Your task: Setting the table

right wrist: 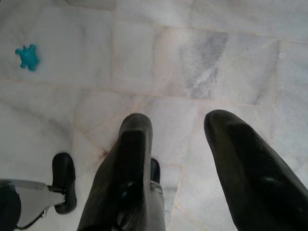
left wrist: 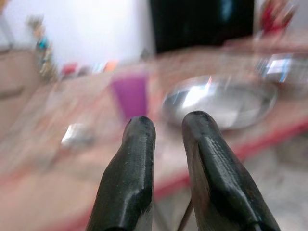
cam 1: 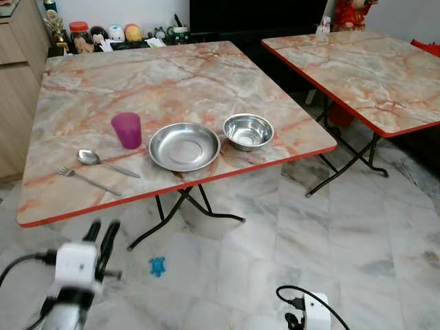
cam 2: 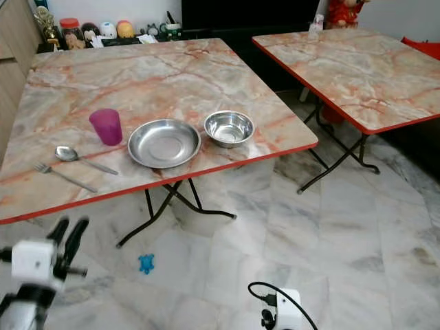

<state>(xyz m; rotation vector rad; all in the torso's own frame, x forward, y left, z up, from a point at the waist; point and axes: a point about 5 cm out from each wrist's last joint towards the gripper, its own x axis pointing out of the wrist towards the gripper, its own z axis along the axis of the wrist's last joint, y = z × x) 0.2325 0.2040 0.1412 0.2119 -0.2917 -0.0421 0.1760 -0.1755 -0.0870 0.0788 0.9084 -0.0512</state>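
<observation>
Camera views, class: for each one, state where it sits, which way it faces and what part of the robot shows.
Left eye: head, facing down at the table; left gripper raised.
Right eye: same scene, shifted sideways.
Left wrist: along its fingers toward the purple cup and plate.
Right wrist: down at the floor; fingers apart.
Shared: cup, plate, blue toy.

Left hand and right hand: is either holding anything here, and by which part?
Nothing is held. The left hand is raised higher than the table edge, fingers apart and empty; the right hand hangs open over the pale marble floor.
</observation>
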